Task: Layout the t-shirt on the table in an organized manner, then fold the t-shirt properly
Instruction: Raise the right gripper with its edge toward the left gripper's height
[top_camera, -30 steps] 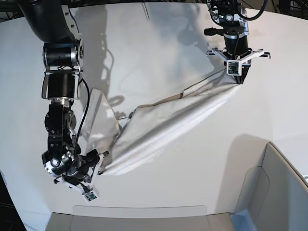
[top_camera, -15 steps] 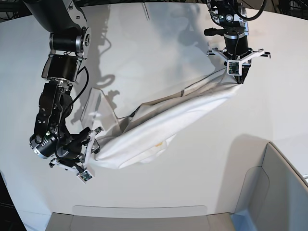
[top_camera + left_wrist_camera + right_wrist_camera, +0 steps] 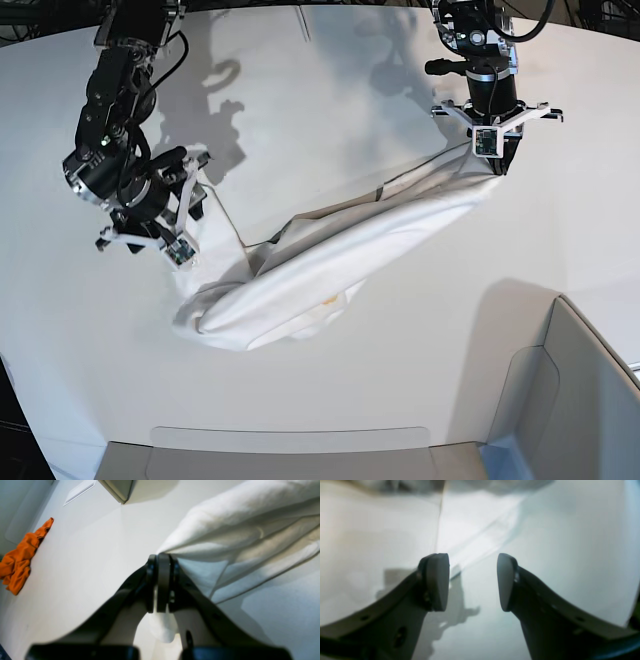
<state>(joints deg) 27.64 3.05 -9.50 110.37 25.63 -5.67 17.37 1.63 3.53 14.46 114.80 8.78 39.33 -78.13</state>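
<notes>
On the wide, smooth white counter (image 3: pixel 330 400) with a curved far edge, the white short-sleeved cotton t-shirt (image 3: pixel 330 260) lies stretched in a long diagonal band, bunched and rolled at its near-left end and pulled taut up to the far right. Left claw (image 3: pixel 497 168), on the right side of the base view, is clenched on the far-right corner of the shirt; wrist view shows its black fingers (image 3: pixel 163 580) pressed together with white fabric (image 3: pixel 237 530) fanning out from the pinch point and a small bit of cloth hanging below the tips. Right claw (image 3: pixel 190 205), on the left of the base view, hangs released above the counter, near the crumpled near-left end of the shirt but apart from it; its wrist view shows both dark pads (image 3: pixel 437 585) spread wide with nothing between them, only counter and a blurred fold of white cloth beyond. A faint touch of yellow print shows at the shirt's lower fold. Off to the side in the left wrist view, a crumpled orange cloth (image 3: pixel 20 560) lies on the counter, well apart from the shirt. A grey-white bin (image 3: pixel 570 400) sits at the near-right corner.
</notes>
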